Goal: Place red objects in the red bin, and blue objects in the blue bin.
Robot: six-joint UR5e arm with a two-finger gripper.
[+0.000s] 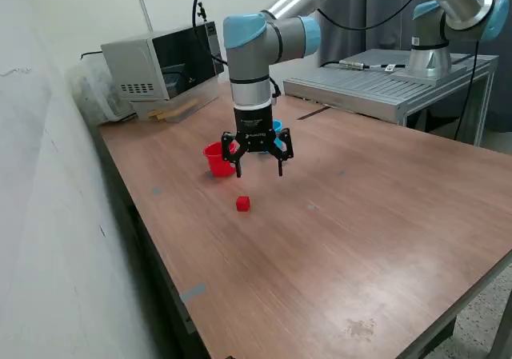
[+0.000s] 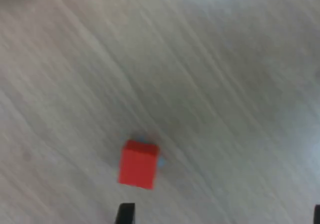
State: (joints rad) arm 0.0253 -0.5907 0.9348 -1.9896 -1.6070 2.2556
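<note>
One small red cube (image 1: pixel 243 205) lies on the wooden table (image 1: pixel 360 239), and it shows in the wrist view (image 2: pixel 138 164) too. My gripper (image 1: pixel 258 168) hangs open and empty above the table, a little behind the cube. The red cup (image 1: pixel 215 159) stands just behind the gripper, toward the exterior view's left. The light blue cup (image 1: pixel 277 125) is mostly hidden behind the gripper's wrist. No dark-blue cubes are in view, and only one red cube shows.
A microwave (image 1: pixel 160 65) and a plastic bag (image 1: pixel 96 91) stand at the table's far left corner. A second arm's base (image 1: pixel 432 51) sits on a grey metal bench (image 1: pixel 384 83) at the back right. A wall runs along the exterior view's left.
</note>
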